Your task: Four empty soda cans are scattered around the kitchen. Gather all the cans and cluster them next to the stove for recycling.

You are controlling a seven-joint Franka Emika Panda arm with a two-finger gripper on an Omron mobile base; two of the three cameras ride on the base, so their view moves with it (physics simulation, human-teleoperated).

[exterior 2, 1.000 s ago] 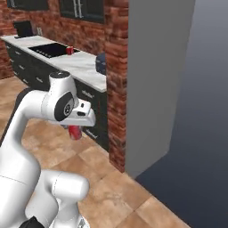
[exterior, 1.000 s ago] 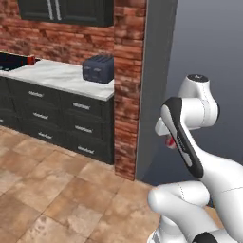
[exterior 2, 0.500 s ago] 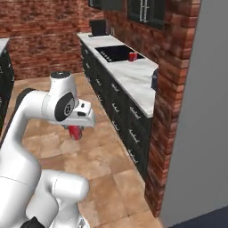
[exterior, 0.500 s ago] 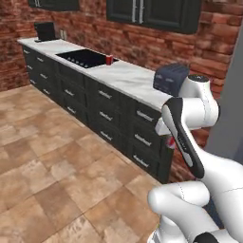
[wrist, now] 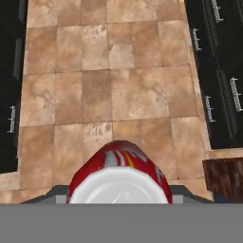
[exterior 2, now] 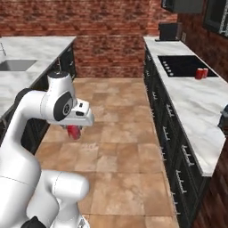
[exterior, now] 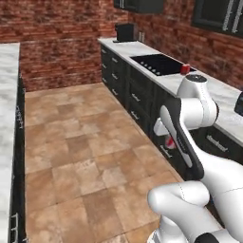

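Hand view has the small red cylindrical soda can with its silver top (wrist: 119, 182) sitting right between my fingers, its round wall pressed on both sides and its far end pointing down at the brown tiled floor (wrist: 118, 85). My fingers (exterior 2: 75, 129) are closed narrow around it, holding it clear of the floor. I judge it very light and thin-walled, so it dents easily and its smooth painted skin may slip; a hold across the middle of the body, as now, seems safest. Ahead on the pale marble kitchen counter (exterior 2: 191, 100), well apart from my fingers, two more red cans (exterior 2: 201, 73) stand just beside the flat black glass stove (exterior 2: 180, 64).
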